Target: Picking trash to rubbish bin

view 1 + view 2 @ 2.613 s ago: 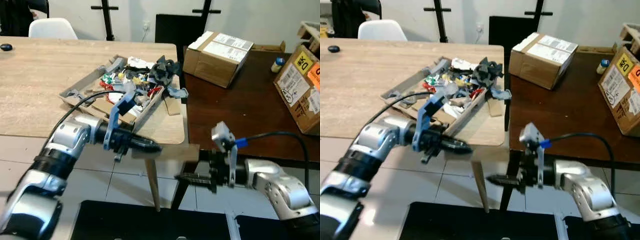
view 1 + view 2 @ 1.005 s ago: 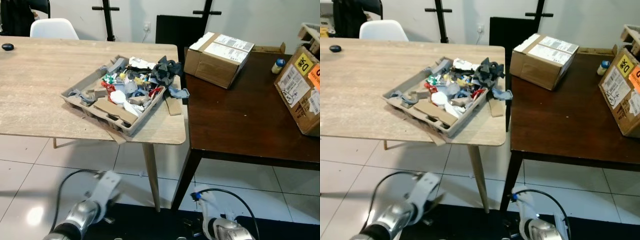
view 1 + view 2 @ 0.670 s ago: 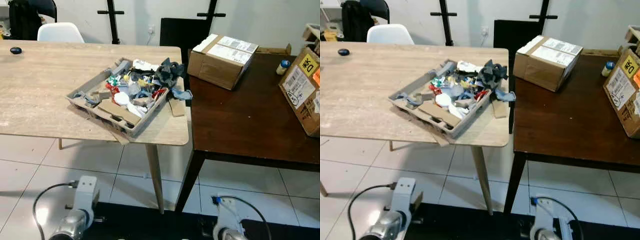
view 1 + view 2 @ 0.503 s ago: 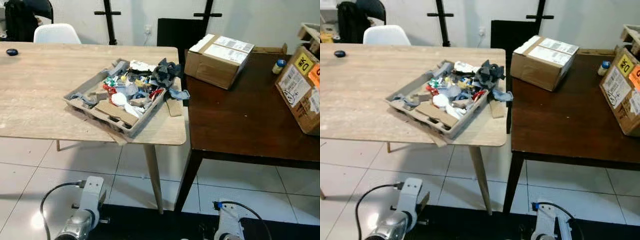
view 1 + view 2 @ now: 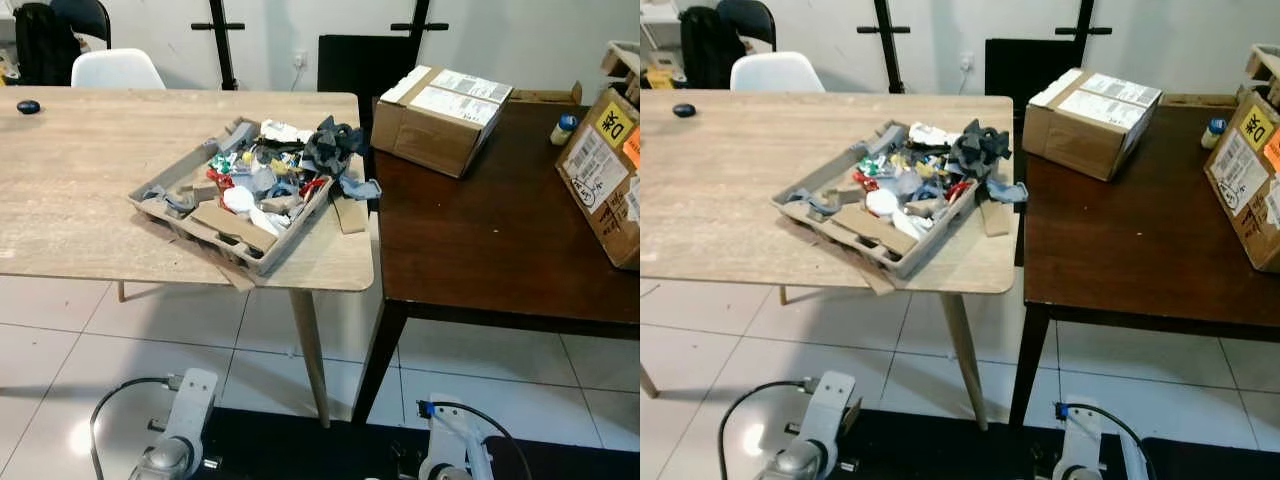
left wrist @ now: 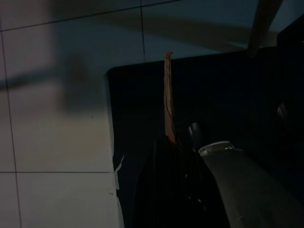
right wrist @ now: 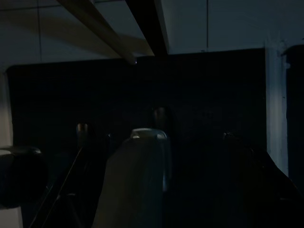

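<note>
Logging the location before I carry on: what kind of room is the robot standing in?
Probably a workroom or office: a light wooden table bearing a tray of mixed trash, a dark table stacked with shipping cartons, and a tiled floor.

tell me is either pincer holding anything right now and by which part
The left pincer holds a thin brown strip of cardboard by its near end; the rest sticks out past the fingertips. The right pincer holds nothing.

Even, bright room light is filling both eye views, which are looking sharp, without blur. A glare patch is shining on the floor tiles [image 5: 82, 437] at 7 o'clock. Both wrist views are sitting in deep shade, murky and grainy.
</note>
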Robot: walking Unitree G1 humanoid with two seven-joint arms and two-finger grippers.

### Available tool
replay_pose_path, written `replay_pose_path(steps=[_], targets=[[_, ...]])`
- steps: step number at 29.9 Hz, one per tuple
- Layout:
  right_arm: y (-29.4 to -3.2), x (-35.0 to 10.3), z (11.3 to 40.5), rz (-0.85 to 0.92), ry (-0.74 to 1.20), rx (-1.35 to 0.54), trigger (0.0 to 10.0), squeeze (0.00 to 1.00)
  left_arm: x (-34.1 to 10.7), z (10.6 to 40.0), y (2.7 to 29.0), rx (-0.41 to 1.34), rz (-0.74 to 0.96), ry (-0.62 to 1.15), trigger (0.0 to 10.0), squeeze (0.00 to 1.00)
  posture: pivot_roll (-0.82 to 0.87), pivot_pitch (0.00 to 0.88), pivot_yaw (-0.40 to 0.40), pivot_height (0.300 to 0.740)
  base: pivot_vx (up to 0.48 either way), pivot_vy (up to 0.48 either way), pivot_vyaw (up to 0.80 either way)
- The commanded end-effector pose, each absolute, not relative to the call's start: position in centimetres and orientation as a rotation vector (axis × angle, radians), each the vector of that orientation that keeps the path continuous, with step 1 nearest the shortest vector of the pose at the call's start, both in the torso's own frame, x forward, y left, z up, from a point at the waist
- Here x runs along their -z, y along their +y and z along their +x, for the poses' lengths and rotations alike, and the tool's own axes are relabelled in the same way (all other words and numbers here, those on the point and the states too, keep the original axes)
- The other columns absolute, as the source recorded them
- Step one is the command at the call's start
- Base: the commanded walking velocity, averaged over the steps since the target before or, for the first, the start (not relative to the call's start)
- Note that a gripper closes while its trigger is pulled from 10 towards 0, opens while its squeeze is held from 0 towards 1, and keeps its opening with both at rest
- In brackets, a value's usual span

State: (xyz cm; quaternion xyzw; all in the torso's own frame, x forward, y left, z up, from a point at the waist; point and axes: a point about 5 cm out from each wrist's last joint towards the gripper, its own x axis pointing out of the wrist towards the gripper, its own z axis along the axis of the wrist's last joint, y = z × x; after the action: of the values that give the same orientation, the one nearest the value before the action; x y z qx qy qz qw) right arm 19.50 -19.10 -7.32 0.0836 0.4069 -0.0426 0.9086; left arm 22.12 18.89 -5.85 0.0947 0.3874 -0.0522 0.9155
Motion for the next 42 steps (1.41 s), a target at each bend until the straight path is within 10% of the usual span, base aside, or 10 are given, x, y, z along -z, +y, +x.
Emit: replay_pose_path(steps=[1,17,42], targets=[[-18.9,8.0,18.3,0.172,0.866,0.081,10.0,0.0,6.1,21.4,19.2,0.085,0.212,0.797,10.0,0.0,0.1,0.233,0.01,0.74,0.0,0.0,0.0],[-17.9,8.7,16.1,0.201,0.848,0.099,10.0,0.0,5.9,20.6,21.6,0.061,0.267,0.759,10.0,0.0,0.11,0.282,0.035,0.74,0.0,0.0,0.0],[-18.6,6.8,19.8,0.16,0.703,0.102,10.0,0.0,5.4,22.7,18.4,0.141,0.161,0.74,10.0,0.0,0.07,0.194,0.041,0.74,0.0,0.0,0.0]])
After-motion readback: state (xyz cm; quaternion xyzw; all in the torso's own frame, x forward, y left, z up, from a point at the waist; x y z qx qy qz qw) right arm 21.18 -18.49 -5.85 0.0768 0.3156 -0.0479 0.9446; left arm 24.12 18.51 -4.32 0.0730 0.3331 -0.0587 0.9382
